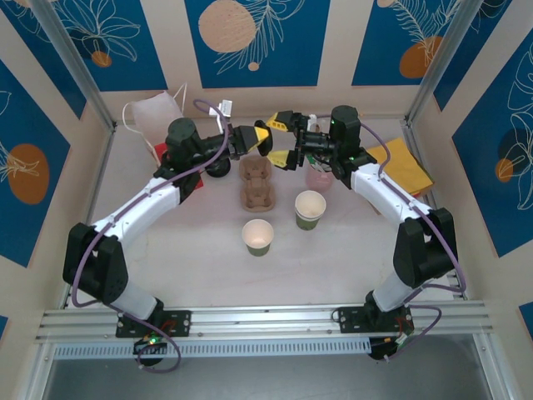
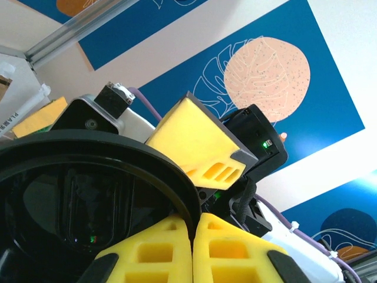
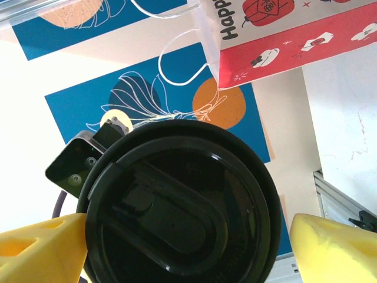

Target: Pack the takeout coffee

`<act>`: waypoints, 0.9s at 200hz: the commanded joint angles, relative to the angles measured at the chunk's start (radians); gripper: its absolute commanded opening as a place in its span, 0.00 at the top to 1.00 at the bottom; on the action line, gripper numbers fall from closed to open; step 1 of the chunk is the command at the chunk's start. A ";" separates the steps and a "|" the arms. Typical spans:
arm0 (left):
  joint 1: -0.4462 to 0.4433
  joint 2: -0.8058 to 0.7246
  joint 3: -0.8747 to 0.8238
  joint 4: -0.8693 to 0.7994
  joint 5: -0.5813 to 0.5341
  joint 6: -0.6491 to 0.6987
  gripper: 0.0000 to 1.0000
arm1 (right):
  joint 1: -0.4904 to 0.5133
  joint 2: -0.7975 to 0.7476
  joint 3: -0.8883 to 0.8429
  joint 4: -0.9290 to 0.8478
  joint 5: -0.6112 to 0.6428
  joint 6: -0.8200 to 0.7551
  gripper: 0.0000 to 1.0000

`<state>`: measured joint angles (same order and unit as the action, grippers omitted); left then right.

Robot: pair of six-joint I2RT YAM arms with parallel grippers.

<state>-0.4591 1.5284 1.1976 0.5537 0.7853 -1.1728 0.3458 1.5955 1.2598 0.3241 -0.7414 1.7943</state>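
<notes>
My left gripper (image 1: 260, 137) hangs above the back of the table, shut on the rim of a loose black disc lid (image 2: 88, 194). In the left wrist view its yellow fingertips (image 2: 193, 227) pinch the lid's edge between them. My right gripper (image 1: 283, 139) faces it with its jaws wide open on either side of the same lid (image 3: 182, 212). The left finger (image 3: 35, 247) sits by the lid's rim and the right finger (image 3: 336, 247) stands clear of it. Two lidless green cups (image 1: 258, 236) (image 1: 310, 208) stand mid-table. The takeout coffee cups are in view.
A brown cardboard cup carrier (image 1: 256, 182) lies under the grippers. A white and red paper bag (image 1: 154, 117) stands at the back left. Yellow napkins (image 1: 401, 162) lie at the right, and a pinkish object (image 1: 319, 176) sits below the right wrist.
</notes>
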 commanded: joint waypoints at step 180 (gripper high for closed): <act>-0.018 0.033 0.003 0.088 0.012 -0.020 0.95 | -0.008 0.003 -0.045 0.116 -0.010 0.071 0.31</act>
<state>-0.4679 1.5490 1.1973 0.5980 0.7853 -1.1866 0.3420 1.5963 1.2282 0.4263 -0.7406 1.8610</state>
